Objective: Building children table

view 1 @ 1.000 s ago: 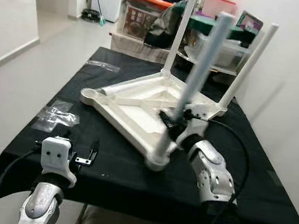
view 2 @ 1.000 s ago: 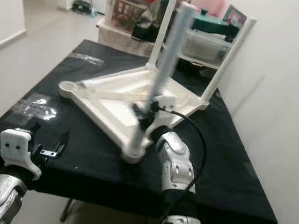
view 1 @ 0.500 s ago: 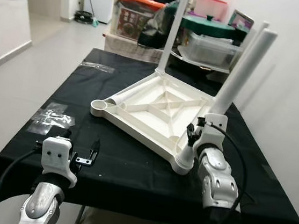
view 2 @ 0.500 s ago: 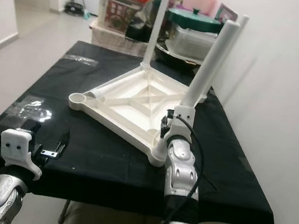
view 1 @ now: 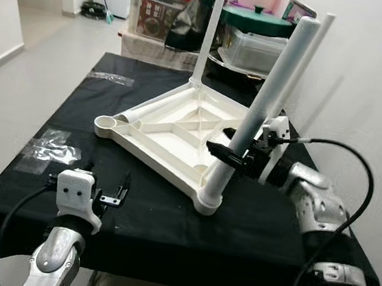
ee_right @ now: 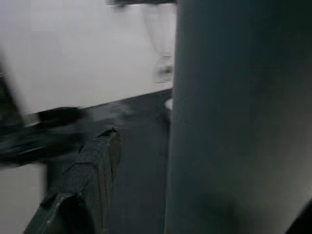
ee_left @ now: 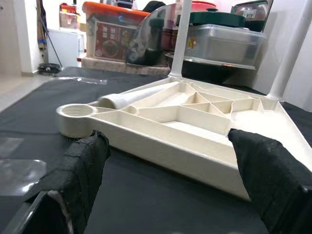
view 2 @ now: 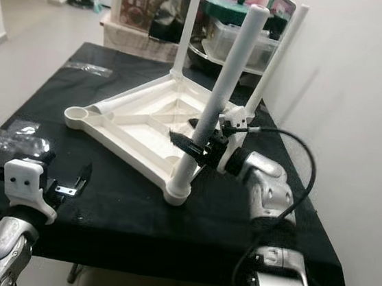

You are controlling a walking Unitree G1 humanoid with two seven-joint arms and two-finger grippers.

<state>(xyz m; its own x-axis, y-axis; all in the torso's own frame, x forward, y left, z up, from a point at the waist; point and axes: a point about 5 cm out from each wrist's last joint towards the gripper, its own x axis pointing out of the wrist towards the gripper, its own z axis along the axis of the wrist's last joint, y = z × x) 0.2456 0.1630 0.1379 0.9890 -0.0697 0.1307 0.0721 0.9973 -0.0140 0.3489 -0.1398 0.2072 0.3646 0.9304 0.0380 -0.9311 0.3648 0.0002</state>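
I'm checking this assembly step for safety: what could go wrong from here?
The near leg leans in its corner socket while the right gripper stands open around it low down, so it may bind or pop out. The upturned tabletop lies loose on the black cloth and could slide, as the left gripper hovers apart.

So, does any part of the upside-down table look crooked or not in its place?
Yes. One white leg lies flat inside the white table frame, beside the empty corner socket; the near leg, between the right tool's open fingers, leans.
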